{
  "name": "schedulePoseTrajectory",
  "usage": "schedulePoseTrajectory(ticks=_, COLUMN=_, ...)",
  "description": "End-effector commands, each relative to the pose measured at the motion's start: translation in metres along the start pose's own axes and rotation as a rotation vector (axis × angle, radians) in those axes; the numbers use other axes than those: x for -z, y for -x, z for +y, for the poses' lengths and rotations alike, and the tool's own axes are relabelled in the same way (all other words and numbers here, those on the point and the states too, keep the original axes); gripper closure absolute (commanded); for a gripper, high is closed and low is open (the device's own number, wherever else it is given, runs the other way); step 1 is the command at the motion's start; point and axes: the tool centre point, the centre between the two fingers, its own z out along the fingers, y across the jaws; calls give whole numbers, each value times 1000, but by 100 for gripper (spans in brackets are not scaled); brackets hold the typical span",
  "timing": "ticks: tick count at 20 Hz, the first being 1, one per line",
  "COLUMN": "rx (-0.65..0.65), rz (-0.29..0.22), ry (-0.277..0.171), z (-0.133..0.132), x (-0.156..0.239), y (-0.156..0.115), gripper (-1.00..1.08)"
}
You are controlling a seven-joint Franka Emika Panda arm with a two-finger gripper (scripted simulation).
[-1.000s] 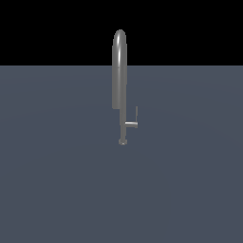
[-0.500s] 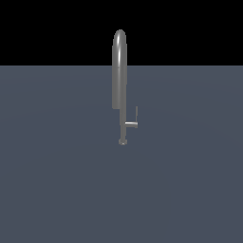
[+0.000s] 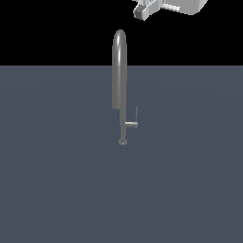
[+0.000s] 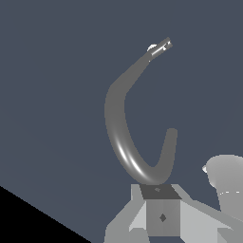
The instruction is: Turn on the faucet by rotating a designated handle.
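The faucet (image 3: 119,71) is a tall grey gooseneck standing on a small round base on the dark grey floor. The handle (image 3: 133,121), a thin L-shaped lever, sticks out low on the stem toward the exterior view's right, its bar pointing up. My gripper (image 3: 141,11) hovers well above the arch, slightly to the exterior view's right, touching nothing. In the wrist view the fingers (image 4: 162,209) appear pressed together as one block, just over the curved spout (image 4: 124,142). The handle (image 4: 160,48) shows far below.
A flat dark grey floor (image 3: 57,190) surrounds the faucet. Part of my own arm (image 4: 225,182) shows as a pale rounded body beside the gripper.
My gripper has come into the exterior view at the top, above the faucet. The faucet and handle look unchanged.
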Motion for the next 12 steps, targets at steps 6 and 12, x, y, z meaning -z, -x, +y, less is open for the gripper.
schedulePoseTrajectory(ticks=6, rx=-145, rz=-135, ry=-145, z=3, x=-14, y=-54, gripper=108)
schedulePoseTrajectory(ticks=12, rx=-275, rz=-255, ry=-273, z=9, x=-34, y=-99, gripper=108)
